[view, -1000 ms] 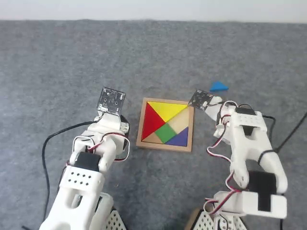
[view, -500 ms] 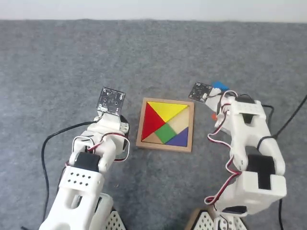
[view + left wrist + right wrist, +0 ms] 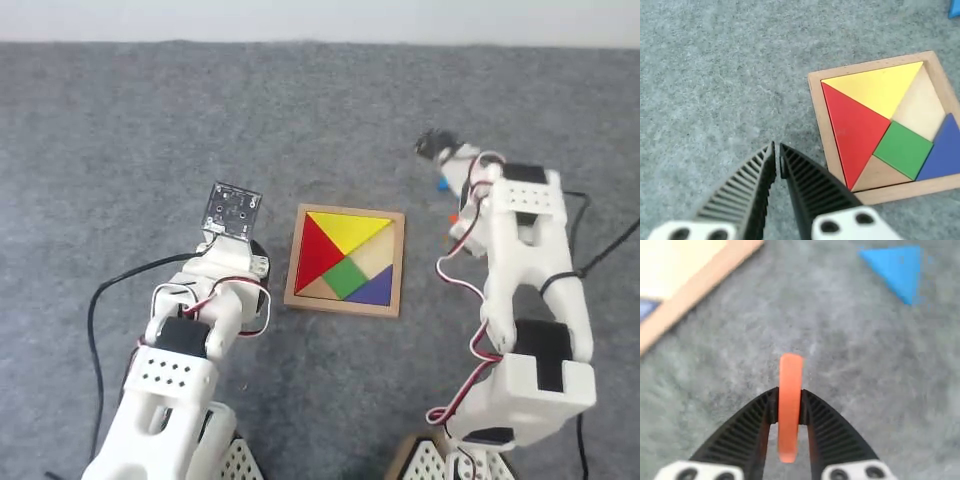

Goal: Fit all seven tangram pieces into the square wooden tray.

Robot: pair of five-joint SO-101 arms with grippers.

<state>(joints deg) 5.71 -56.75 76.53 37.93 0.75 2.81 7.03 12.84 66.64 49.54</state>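
Note:
The square wooden tray [image 3: 296, 262] lies mid-table and holds a yellow triangle [image 3: 347, 231], a red triangle [image 3: 318, 258], a green square [image 3: 346, 276] and an indigo triangle [image 3: 377, 289]; two bare wood gaps show. My right gripper [image 3: 789, 392] is shut on an orange piece [image 3: 790, 405] held edge-on, above the carpet right of the tray's far corner [image 3: 695, 285]. The orange piece [image 3: 452, 217] peeks out beside the right arm. A blue triangle [image 3: 895, 267] lies on the carpet just beyond. My left gripper [image 3: 776, 146] is shut and empty, left of the tray [image 3: 815, 80].
Grey carpet covers the whole table. Cables trail from both arm bases near the front edge. Open carpet lies behind the tray and to the far left.
The right arm has swung away from the tray's far right corner, farther back and to the right, covering most of the blue triangle in the high view. The left arm has not moved.

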